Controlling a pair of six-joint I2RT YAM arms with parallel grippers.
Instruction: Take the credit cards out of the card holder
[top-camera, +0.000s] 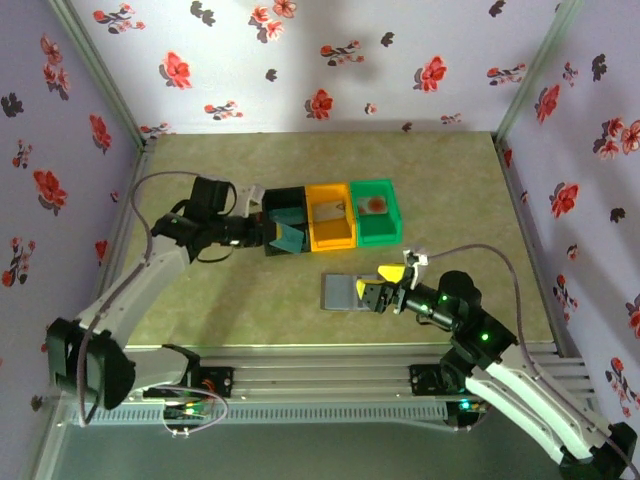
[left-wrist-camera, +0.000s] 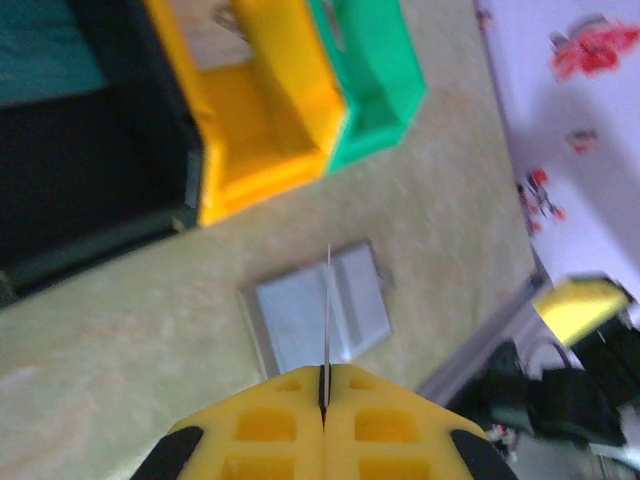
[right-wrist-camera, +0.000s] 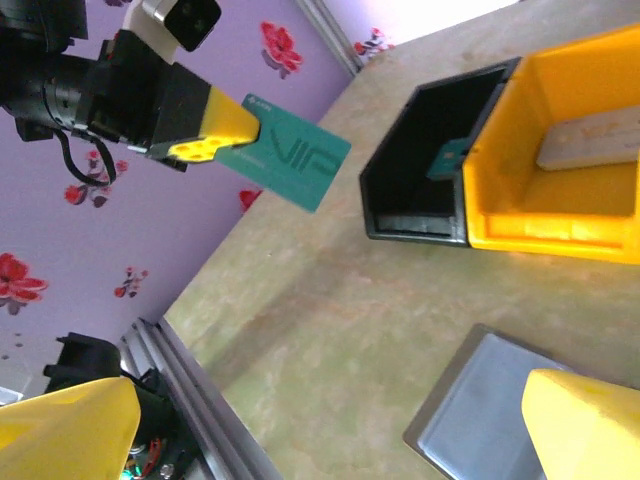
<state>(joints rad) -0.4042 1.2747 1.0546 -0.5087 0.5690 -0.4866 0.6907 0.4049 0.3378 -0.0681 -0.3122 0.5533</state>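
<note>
Top external | teal credit card (top-camera: 291, 238) is pinched in the left gripper (top-camera: 273, 234), left of centre, by the near edge of the black bin (top-camera: 283, 194) | right gripper (top-camera: 380, 284) is held spread at the right edge of the card holder (top-camera: 338, 292), lower centre.

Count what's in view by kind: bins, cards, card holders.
Bins: 3 (black bin, orange bin, green bin)
Cards: 4 (VIP card in left hand; binned teal card, pale card, blotted card)
Card holder: 1
Total: 8
</note>
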